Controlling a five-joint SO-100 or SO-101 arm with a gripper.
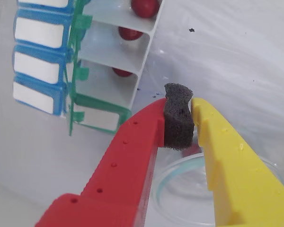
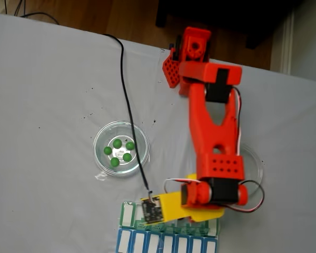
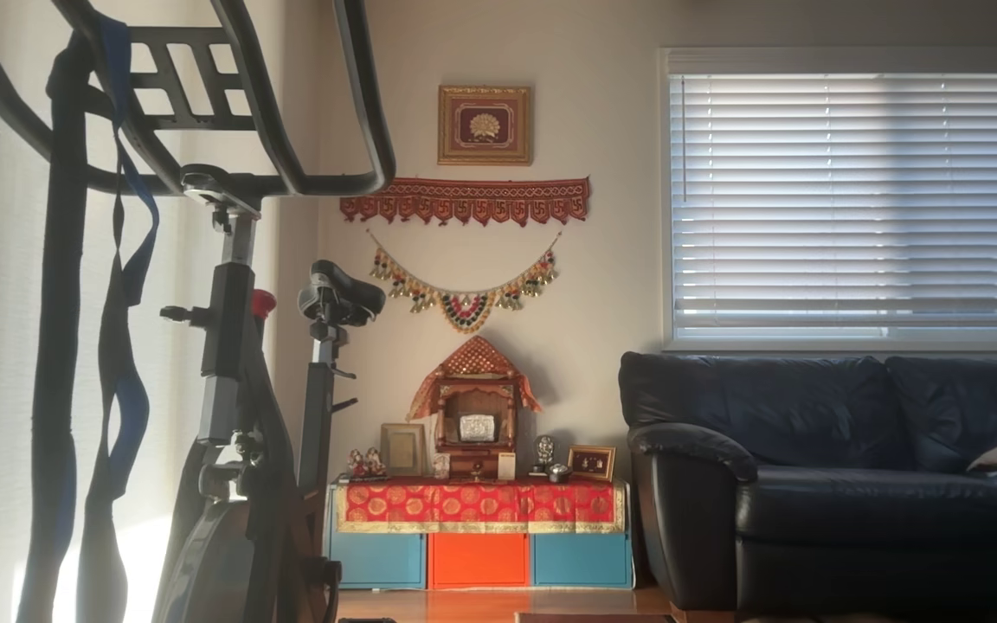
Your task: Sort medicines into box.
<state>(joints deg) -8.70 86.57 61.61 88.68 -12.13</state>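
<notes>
Presently the two-finger gripper (image 1: pixel 180 124), one jaw red and one yellow, is closed narrowly with only a dark grey foam pad (image 1: pixel 179 117) pressed between the jaws; no ball can be made out in its hold. In the wrist view it hangs above a round clear glass dish (image 1: pixel 189 189), just beside the long green-and-white plastic pill organizer (image 1: pixel 114 61). Three glossy red balls (image 1: pixel 144 6) lie one apiece in adjoining open compartments. The adjoining blue-and-white organizer row (image 1: pixel 38 61) has its lids down. In the fixed view, five small green balls (image 2: pixel 117 144) sit together in a second glass dish (image 2: pixel 100 138), well apart from the gripper.

Judgement: red sorting is part done, and a fetch is in hand. Next move calls for opening the jaws, lowering into the dish and pinching a single ball squarely, as a glossy round ball may well squirt free.
</notes>
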